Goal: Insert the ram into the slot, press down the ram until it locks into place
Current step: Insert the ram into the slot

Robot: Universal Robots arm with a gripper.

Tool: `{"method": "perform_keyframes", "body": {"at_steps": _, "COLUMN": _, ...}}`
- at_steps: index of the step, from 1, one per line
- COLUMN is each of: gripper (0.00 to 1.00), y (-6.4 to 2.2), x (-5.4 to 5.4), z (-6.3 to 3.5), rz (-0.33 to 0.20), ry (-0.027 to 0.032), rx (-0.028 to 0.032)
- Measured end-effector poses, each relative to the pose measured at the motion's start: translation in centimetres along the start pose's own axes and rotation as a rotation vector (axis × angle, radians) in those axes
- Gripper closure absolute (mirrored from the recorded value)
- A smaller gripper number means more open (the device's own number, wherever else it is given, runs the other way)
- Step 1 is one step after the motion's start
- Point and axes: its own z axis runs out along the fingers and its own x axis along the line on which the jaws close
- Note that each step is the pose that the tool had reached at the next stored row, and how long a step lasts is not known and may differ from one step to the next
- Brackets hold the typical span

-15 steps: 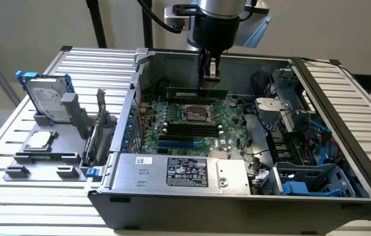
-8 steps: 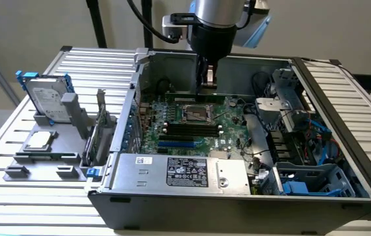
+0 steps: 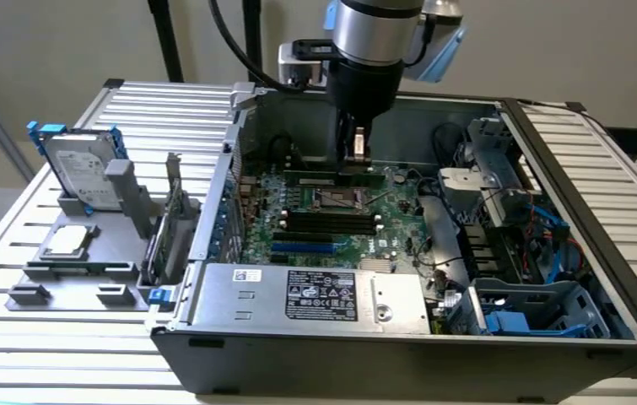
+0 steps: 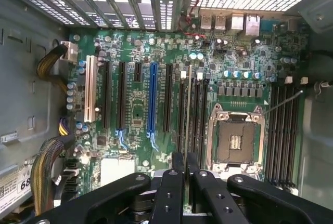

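a slatted metal counter (image 3: pixel 59 363) carries an open grey steel case (image 3: pixel 240 359), laid on its side so the board faces up and can be reached from above. the arm (image 3: pixel 369 42), a smooth silver and black cylinder, comes straight down into the case, a pose suited to a vertical push. the green motherboard (image 4: pixel 130 115) lies flat on the case floor, crowded with small parts, with a square metal cpu socket (image 4: pixel 234 141) and a blue socket (image 4: pixel 152 99) among long black ones. the black end effector (image 4: pixel 184 156) has its 2 matte, hole-dotted fingers (image 4: pixel 174 193) drawn nearly together, pinching the ram near its middle, likely so the stick stays level and both ends meet the socket evenly. the slot (image 4: pixel 196 120) is 1 of a group of narrow black plastic channels between the blue socket and the cpu socket, running the same way as the stick. in the exterior view the ram (image 3: pixel 324 179) is a thin flat green strip, on edge and level beneath the end effector (image 3: pixel 354 156). in the wrist view the ram (image 4: pixel 188 109) is a pale line seen edge-on, lying along the slot group. it seems to hang well above the board, and does not touch the slot.
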Motion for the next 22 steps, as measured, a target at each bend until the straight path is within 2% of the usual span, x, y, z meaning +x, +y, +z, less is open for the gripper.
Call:
{"method": "perform_keyframes", "body": {"at_steps": 11, "gripper": 0.86, "y": -0.11, "x": 0.2, "z": 2.0, "rz": 0.0, "ry": 0.0, "rx": 0.0}}
{"method": "perform_keyframes", "body": {"at_steps": 22, "gripper": 0.86, "y": -0.58, "x": 0.2, "z": 3.98, "rz": 0.0, "ry": 0.0, "rx": -0.0002}}
